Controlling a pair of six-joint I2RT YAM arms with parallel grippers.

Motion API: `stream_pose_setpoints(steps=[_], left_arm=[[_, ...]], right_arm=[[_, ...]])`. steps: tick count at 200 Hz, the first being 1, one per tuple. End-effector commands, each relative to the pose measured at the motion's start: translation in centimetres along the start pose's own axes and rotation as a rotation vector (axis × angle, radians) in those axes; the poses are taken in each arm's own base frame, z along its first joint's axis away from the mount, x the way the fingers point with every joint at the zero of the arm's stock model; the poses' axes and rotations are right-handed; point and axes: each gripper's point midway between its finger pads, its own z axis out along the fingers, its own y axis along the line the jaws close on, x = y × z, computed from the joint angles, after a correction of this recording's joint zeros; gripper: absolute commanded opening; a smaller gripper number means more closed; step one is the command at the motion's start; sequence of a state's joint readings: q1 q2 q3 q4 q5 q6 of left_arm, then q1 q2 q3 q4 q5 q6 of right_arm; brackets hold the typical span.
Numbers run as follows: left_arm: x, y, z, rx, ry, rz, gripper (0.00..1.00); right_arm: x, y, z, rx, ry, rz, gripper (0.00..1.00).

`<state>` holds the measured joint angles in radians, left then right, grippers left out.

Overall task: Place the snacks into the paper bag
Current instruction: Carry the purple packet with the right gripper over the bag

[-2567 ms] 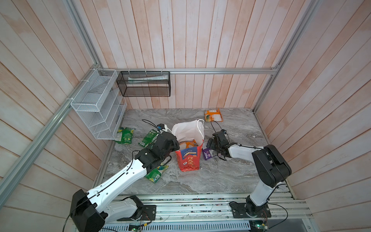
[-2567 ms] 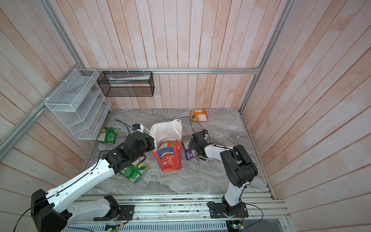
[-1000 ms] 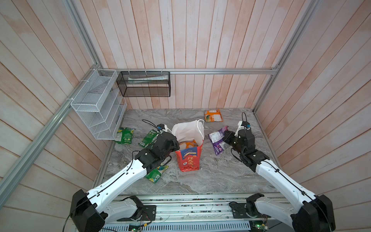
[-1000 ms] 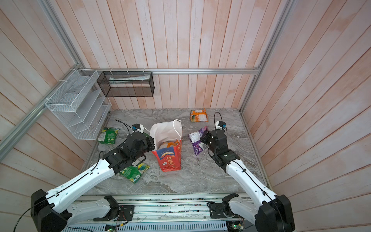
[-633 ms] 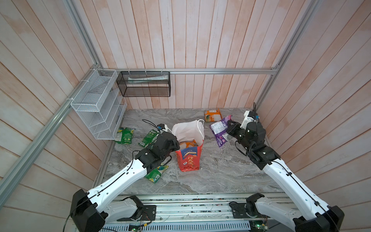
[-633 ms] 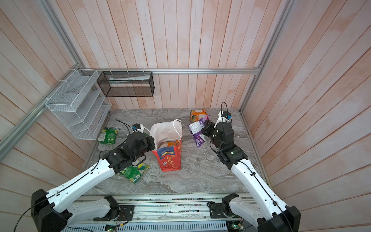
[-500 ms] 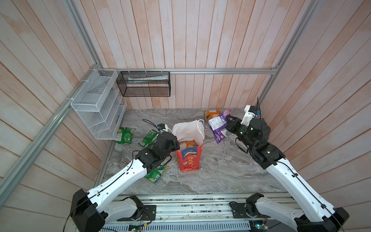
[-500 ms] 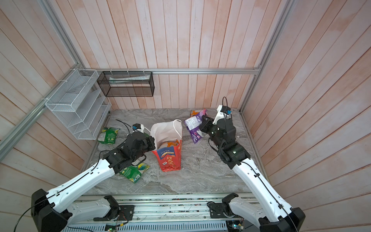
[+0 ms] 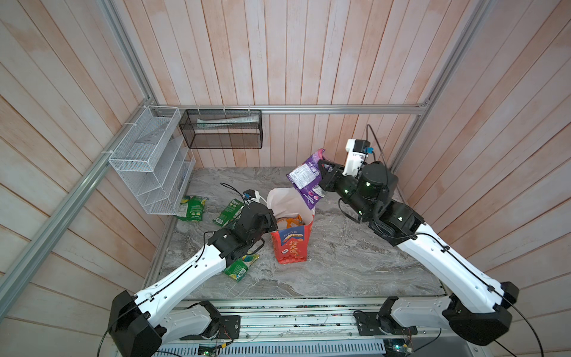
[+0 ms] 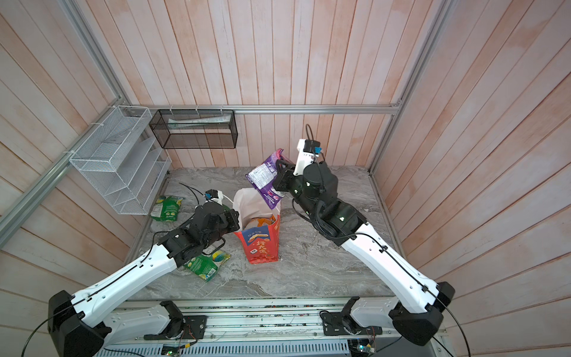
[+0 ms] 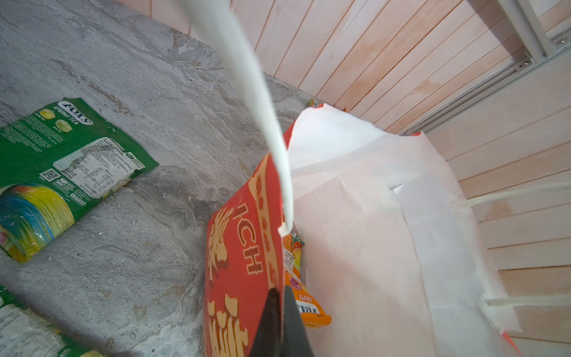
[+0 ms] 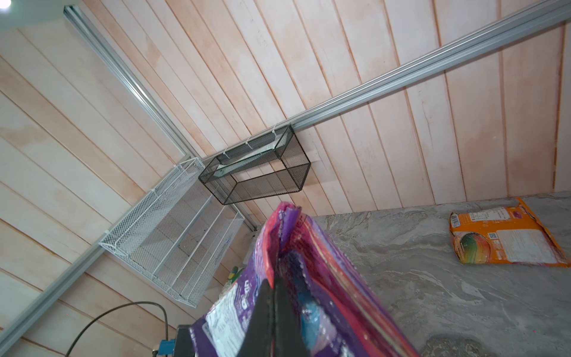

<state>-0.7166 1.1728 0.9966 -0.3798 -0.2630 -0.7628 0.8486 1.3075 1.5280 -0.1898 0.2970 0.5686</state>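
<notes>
In both top views, just right of centre, the right gripper (image 9: 321, 173) was clamped on a glossy, crinkled purple packet (image 9: 304, 180), which hung tilted with its lower corner over the white-lined mouth of the red paper bag (image 9: 292, 247) at centre. The left gripper (image 11: 280, 298) was pinched shut on the bag's thin red wall, propping the mouth open. Done well, the packet's corner should probably clear the floppy rim before release, since soft foil can snag there. Flat green packets (image 9: 193, 208) lay on the grey marbled table (image 9: 355, 262) left of centre. An orange packet (image 12: 503, 241) lay at the right edge of the right wrist view.
</notes>
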Motion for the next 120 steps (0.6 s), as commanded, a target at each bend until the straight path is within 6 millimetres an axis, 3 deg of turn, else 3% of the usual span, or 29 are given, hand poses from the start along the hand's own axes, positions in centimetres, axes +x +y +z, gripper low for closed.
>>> stream_pose_setpoints(steps=[1, 39, 69, 120], left_arm=[[-0.2, -0.5, 0.1, 0.017, -0.009, 0.016, 0.00], [-0.1, -0.4, 0.1, 0.013, -0.008, 0.014, 0.00], [-0.2, -0.3, 0.0, 0.010, -0.012, 0.012, 0.00], [-0.2, -0.1, 0.1, -0.003, -0.017, 0.011, 0.00]], right_arm=[[-0.3, 1.2, 0.7, 0.016, -0.031, -0.054, 0.00], [2.7, 2.1, 3.4, 0.010, 0.022, -0.087, 0.00], [5.8, 1.4, 5.1, 0.052, 0.091, -0.128, 0.00], [6.8, -0.5, 5.1, 0.133, 0.114, -0.177, 0.00]])
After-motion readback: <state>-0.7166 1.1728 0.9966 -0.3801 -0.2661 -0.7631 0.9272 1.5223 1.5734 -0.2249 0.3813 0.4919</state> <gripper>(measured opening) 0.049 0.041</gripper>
